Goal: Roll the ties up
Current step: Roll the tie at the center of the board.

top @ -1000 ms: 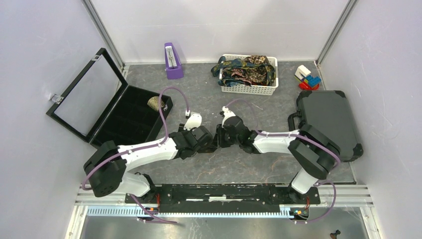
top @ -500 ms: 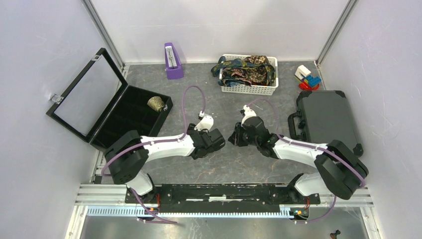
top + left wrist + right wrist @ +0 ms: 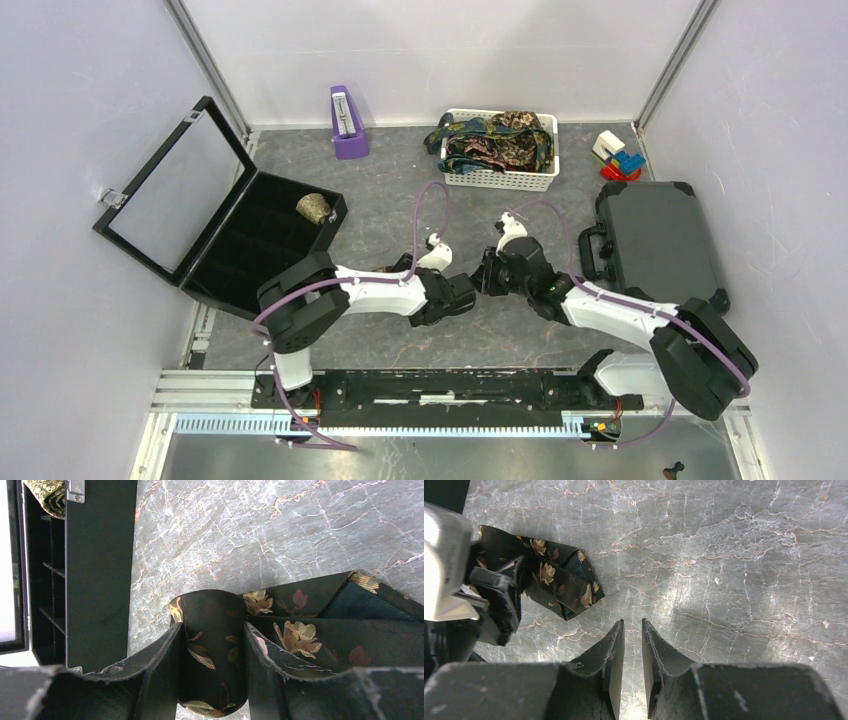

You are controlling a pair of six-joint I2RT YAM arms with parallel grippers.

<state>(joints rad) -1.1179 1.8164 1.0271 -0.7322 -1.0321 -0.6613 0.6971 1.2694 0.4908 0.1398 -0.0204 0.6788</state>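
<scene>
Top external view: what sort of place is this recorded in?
Probably a robot lab test cell: plain white panel walls on metal framing, the left arm and right arm bolted to a rail, and staged props like a basket of ties and an open black case.

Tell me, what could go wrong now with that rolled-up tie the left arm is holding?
1. The rolled tie sits pinched between the left jaws, but its loose tail lies unwound on the table. Lifting it might let the roll slacken or unwind.
2. The right jaws hang nearly closed and empty off to the side, so nothing steadies that tail. It could drag or snag if the roll is moved.
</scene>
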